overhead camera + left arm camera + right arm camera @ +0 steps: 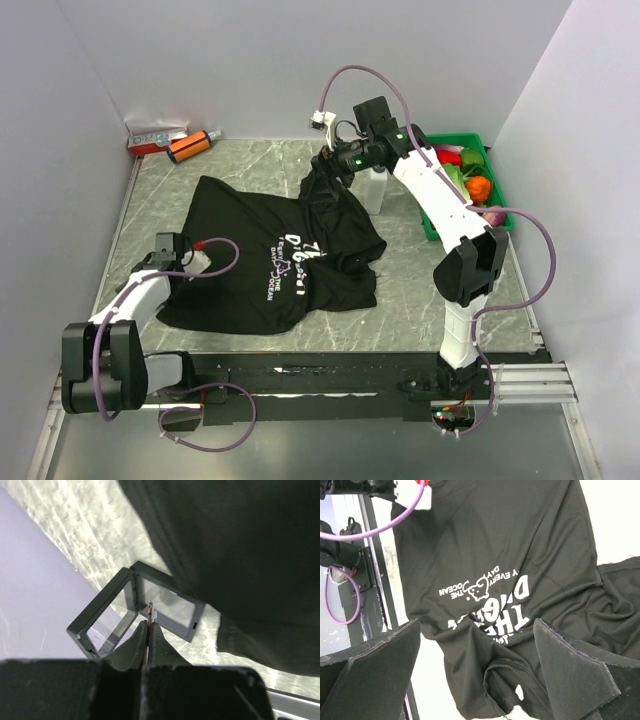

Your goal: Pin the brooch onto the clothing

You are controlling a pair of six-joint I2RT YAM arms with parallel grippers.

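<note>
While the left gripper pinches a thin orange-tipped piece, the right gripper hangs wide open over the black T-shirt.

The shirt lies rumpled across the middle of the marble-patterned table, white lettering up. Whether the pinched sliver is the brooch cannot be told, though a small open frame case sits just beside the sleeve edge, below those closed fingers. By the look of it, pinning has not begun. The step in hand seems to be the carry to the fabric, and the next move calls for the right fingers to steady a fold while the left brings its piece in. Bare table lies right of the hem. A clear bottle and a green bin crowd the far right, and walls close both sides.
</note>
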